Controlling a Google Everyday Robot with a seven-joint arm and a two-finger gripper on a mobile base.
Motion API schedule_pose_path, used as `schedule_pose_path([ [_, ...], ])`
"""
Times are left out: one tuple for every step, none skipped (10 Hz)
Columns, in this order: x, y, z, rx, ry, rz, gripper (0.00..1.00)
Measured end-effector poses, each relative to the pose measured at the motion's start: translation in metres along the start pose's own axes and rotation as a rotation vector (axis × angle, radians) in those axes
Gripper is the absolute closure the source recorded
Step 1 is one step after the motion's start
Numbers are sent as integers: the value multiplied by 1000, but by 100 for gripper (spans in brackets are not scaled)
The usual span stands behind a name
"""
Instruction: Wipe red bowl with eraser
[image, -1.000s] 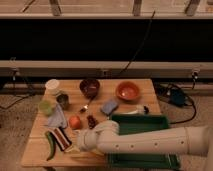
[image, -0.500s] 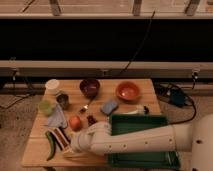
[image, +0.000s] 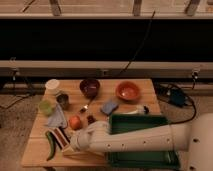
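Gripper low beside eraser, jaws wide, nothing held. Risk: descent clips chilli or pushes eraser aside, missing grasp; red bowl well apart across table.

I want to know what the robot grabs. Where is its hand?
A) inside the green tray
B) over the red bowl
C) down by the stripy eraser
C: the hand sits low beside the eraser, near the green chilli, well away from the red bowl.
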Motion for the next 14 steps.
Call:
schedule_pose_path([
  [1, -3, -1, 6, 3, 7, 38],
  [2, -5, 0, 8, 6, 12, 38],
  [2, -6, 0, 10, 11, 17, 38],
  [2, -7, 1, 9, 15, 21, 39],
  [3, -7, 1, 9, 19, 26, 44],
  [2, -7, 1, 9, 20, 28, 56],
  [2, -7, -1, 10, 18, 31, 67],
  [1, -6, -2, 10, 12, 34, 75],
  [2, -5, -4, 9, 0, 45, 87],
  [3, -4, -6, 8, -8, 51, 95],
  [4, -3, -10, 11, -15, 56, 99],
  [3, -3, -15, 15, -25, 60, 100],
  [-2, -4, -24, 23, -39, 58, 100],
  [-6, -7, -32, 30, -52, 53, 100],
])
